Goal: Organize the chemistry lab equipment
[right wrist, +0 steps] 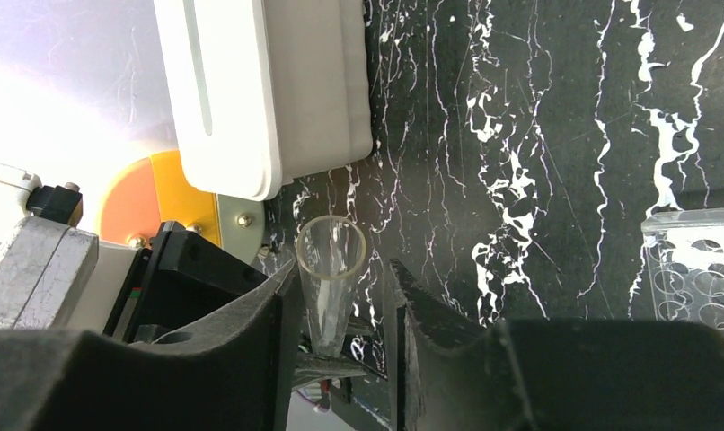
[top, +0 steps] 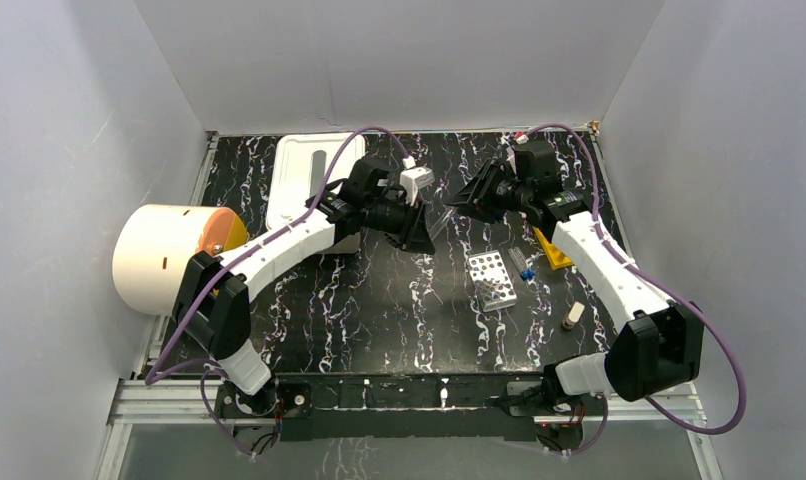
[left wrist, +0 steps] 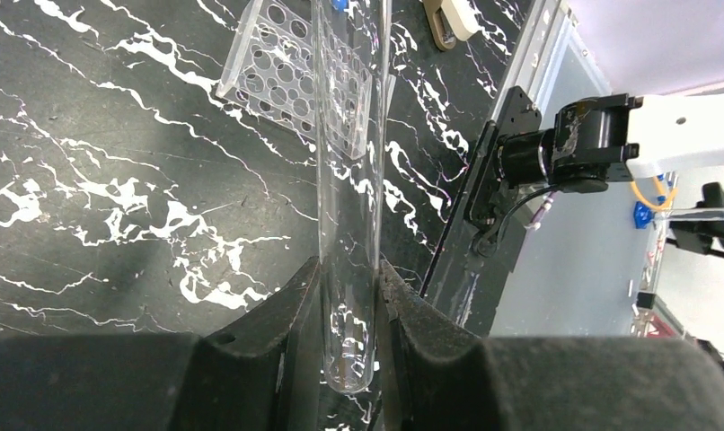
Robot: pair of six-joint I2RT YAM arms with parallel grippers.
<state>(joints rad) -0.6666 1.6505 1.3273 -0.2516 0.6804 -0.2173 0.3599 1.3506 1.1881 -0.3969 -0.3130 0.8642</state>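
Reaching over the middle of the bench in the top view, the left gripper (top: 416, 228) and right gripper (top: 471, 197) face each other, with a faint glass tube (top: 441, 215) between them. A silver perforated rack (top: 492, 280) lies flat toward the right edge. Blue-capped vials (top: 526, 270) sit just beside it and a yellow rack (top: 554, 255) is near the right arm. A white tray (top: 309, 175) sits at the far edge, and a cream cylinder (top: 164, 255) lies at the left edge.

From the left wrist, the left gripper (left wrist: 349, 278) is clamped narrowly on the glass tube (left wrist: 349, 180) near its rounded end. The tube runs out above the silver perforated rack (left wrist: 291, 72).

From the right wrist, the right gripper (right wrist: 340, 268) has its jaws parted on either side of the glass tube (right wrist: 327, 296) at its mouth, and a gap shows on one side. The white tray (right wrist: 269, 90) lies beyond.
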